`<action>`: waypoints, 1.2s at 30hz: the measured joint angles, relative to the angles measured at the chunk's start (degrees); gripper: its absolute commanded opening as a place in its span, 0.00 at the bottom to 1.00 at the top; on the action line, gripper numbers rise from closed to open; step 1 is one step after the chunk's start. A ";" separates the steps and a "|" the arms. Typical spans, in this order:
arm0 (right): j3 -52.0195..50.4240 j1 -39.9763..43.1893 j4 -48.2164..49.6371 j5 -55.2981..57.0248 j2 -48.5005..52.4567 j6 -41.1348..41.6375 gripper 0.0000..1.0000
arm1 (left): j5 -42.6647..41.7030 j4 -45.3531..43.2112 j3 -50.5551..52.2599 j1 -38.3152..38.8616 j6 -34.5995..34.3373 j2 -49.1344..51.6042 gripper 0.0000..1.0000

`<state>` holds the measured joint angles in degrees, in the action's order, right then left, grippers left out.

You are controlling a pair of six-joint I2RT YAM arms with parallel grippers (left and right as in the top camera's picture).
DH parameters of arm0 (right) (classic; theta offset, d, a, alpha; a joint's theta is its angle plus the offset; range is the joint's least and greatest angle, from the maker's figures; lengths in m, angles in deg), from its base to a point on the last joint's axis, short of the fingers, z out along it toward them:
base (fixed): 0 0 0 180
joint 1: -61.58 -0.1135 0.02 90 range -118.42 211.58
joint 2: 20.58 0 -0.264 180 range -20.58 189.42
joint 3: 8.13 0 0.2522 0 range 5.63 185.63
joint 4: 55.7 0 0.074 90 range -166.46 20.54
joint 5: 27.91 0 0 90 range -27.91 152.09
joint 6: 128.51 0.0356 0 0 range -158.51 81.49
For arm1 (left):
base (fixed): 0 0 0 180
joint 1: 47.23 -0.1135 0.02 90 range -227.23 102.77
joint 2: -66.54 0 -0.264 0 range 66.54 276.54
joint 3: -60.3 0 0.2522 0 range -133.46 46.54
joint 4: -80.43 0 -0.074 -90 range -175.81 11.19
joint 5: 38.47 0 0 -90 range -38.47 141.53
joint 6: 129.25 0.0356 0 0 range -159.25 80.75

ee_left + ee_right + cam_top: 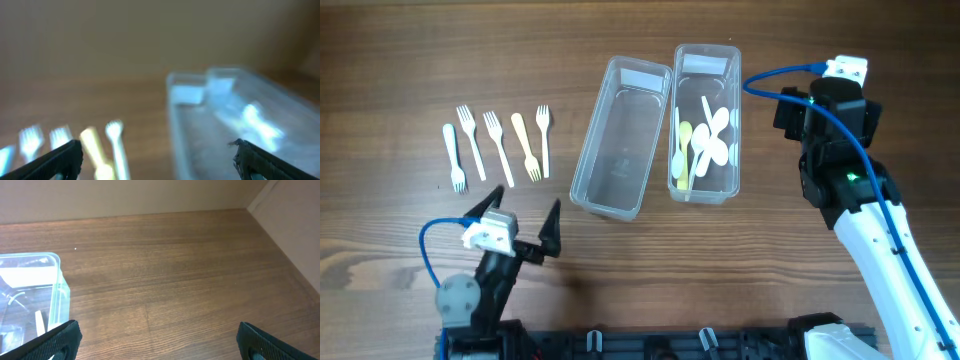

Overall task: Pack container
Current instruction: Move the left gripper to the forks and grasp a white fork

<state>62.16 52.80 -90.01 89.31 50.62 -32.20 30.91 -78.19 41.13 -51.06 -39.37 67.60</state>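
Two clear plastic containers stand side by side mid-table. The left container [620, 135] is empty. The right container [706, 120] holds several white and pale yellow spoons [706, 142]. Several plastic forks [500, 145] lie in a row on the table to the left, one of them yellow [526, 145]. My left gripper [520, 218] is open and empty at the front left, below the forks; its wrist view is blurred and shows forks [115, 145] and the containers [220, 115]. My right gripper [157, 342] is open and empty, to the right of the spoon container [30, 295].
The wooden table [420, 50] runs to a wall at the back. A blue cable [780, 75] loops from the right arm near the spoon container's far corner.
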 measured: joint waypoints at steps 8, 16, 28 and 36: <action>0.02 0.00 0.11 -0.20 0.11 0.00 1.00 | -1.64 8.07 -19.37 0.02 -10.78 21.03 0.99; 0.02 -0.02 0.02 -0.20 0.22 0.00 1.00 | 4.13 30.05 -59.45 0.00 -11.43 59.04 1.00; 0.02 -0.02 0.00 -0.22 0.22 0.00 1.00 | 2.91 22.62 -64.26 0.02 -10.88 84.00 0.71; 0.02 0.00 -0.02 -0.22 0.22 0.00 1.00 | 7.76 18.38 -64.26 5.38 -10.45 97.81 0.70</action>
<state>62.18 52.80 -90.04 89.09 50.83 -32.20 38.67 -59.81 -23.13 -45.69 -49.82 165.41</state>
